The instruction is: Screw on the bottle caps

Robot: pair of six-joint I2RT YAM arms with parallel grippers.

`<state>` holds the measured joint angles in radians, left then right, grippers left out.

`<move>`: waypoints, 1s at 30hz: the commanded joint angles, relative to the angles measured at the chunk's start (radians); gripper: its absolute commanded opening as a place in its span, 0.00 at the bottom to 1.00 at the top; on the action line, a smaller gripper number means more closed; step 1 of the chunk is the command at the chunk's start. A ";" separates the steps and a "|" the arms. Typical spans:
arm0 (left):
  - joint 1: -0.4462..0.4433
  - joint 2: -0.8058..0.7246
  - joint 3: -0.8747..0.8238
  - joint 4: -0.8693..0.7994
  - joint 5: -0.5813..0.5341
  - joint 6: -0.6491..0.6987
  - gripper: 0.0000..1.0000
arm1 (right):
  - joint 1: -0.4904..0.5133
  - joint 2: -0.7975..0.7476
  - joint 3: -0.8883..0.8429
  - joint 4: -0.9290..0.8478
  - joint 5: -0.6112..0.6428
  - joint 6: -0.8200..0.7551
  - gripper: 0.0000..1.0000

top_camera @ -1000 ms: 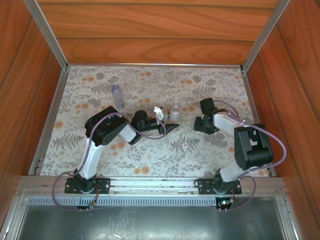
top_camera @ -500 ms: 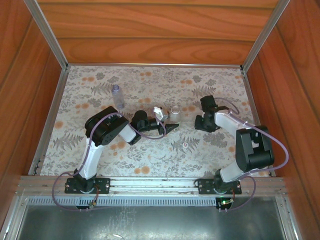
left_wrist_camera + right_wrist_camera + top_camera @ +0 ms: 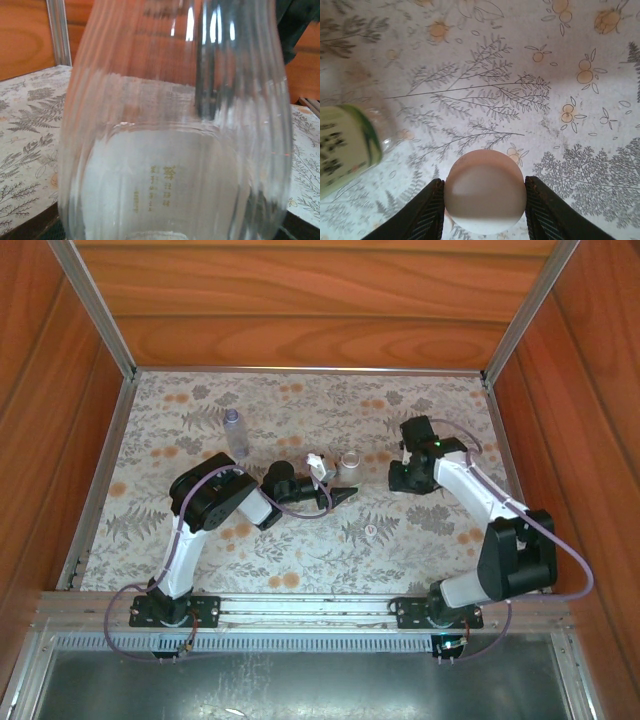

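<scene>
The labelled clear bottle (image 3: 350, 462) stands upright mid-table with its mouth bare. My left gripper (image 3: 347, 488) is part open around it. In the left wrist view the bottle (image 3: 175, 150) spans the gap between the dark fingers (image 3: 42, 231). My right gripper (image 3: 399, 478) hangs just right of that bottle, shut on a white cap (image 3: 485, 191) held between both fingers (image 3: 420, 215). In the right wrist view the yellow-green label (image 3: 342, 150) shows at the left. The other small cap (image 3: 371, 530) lies on the cloth in front. The slimmer lilac bottle (image 3: 234, 432) stands at the back left.
A floral cloth (image 3: 300, 550) covers the table. Wooden walls and metal rails (image 3: 100, 475) enclose it on three sides. Both arm bases sit on the near rail (image 3: 300, 608).
The right arm has stretched out, its elbow swinging right, and its gripper with the cap has shifted slightly back and towards the labelled bottle. The left arm and both bottles have stayed put.
</scene>
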<state>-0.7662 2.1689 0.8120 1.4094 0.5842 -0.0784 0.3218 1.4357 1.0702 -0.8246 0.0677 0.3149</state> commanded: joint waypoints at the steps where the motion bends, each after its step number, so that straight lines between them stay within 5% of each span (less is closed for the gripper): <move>1: -0.002 0.009 -0.018 0.007 -0.019 0.008 0.66 | 0.017 -0.030 0.074 -0.142 -0.011 -0.039 0.44; 30: -0.004 0.037 0.001 0.007 -0.028 0.005 0.65 | 0.276 0.181 0.712 -0.447 -0.036 -0.117 0.44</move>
<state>-0.7666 2.1731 0.8078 1.4235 0.5644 -0.0784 0.5713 1.5833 1.7424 -1.2243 0.0296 0.2184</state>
